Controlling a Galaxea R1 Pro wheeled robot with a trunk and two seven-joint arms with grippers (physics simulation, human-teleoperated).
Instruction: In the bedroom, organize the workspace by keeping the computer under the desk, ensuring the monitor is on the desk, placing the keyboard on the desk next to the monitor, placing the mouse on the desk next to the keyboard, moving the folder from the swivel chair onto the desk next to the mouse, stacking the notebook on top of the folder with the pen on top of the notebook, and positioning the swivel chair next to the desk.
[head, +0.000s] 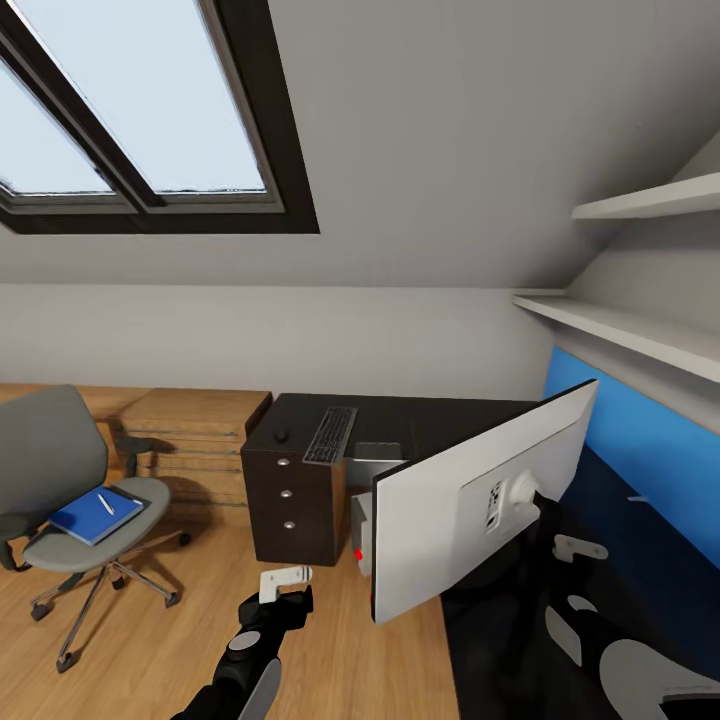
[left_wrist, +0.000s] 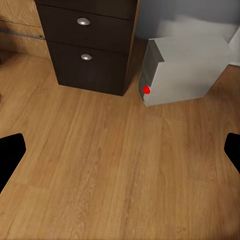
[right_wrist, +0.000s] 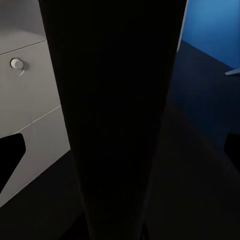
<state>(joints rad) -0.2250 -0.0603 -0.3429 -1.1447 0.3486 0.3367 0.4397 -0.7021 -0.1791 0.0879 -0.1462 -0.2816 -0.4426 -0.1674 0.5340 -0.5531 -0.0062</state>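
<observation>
My head camera sits high, looks forward and down over desk (head: 420, 415) corner toward sloped wall. My left wrist camera hangs low, faces floor, drawers and computer (left_wrist: 182, 70), both shared with head view. My right wrist camera sits very close against monitor (right_wrist: 112, 115).

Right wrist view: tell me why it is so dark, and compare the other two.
Right wrist view: a black upright of the monitor blocks most light. Left wrist view: even, soft light on the wooden floor, faint shadow by the computer. Head view: bright skylight, no glare.
</observation>
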